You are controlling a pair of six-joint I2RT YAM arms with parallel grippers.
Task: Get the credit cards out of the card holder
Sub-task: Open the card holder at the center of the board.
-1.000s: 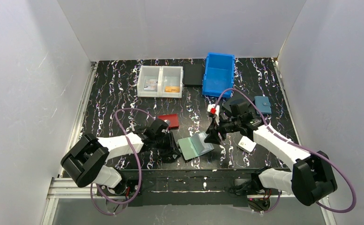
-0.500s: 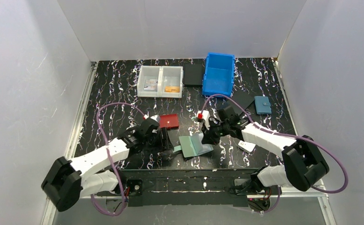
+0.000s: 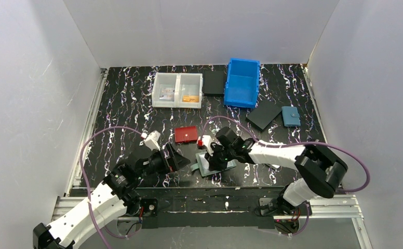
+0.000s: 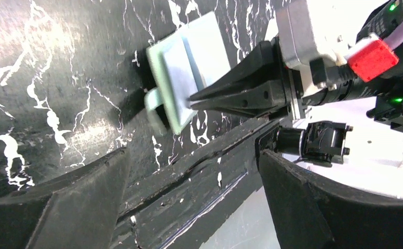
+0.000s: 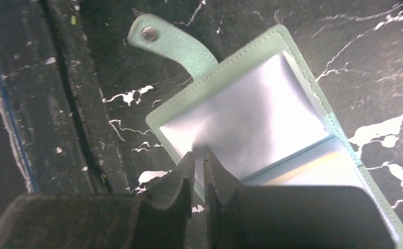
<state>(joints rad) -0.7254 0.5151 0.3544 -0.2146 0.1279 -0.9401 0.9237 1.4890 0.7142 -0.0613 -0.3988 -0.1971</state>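
Standing at the near edge, I look down on the black marbled table (image 3: 121, 104), both arms reaching in low toward its 6 o'clock side. At 1 o'clock sits the blue bin (image 3: 242, 82), at 11 the white two-part tray (image 3: 177, 90). A red wallet (image 3: 186, 134) lies near centre. Just below it, at 6 o'clock, the sage-green card holder (image 3: 205, 168) lies spread open on the table, its snap tab (image 5: 168, 41) sticking out toward 9. The right gripper (image 5: 199, 155) comes at it from 3 o'clock, fingers nipped nearly together on the edge of its inner leaf. The left gripper (image 4: 193, 155) hangs just at its 9 o'clock side, jaws spread wide, holding nothing. A thin tan strip shows in the pocket
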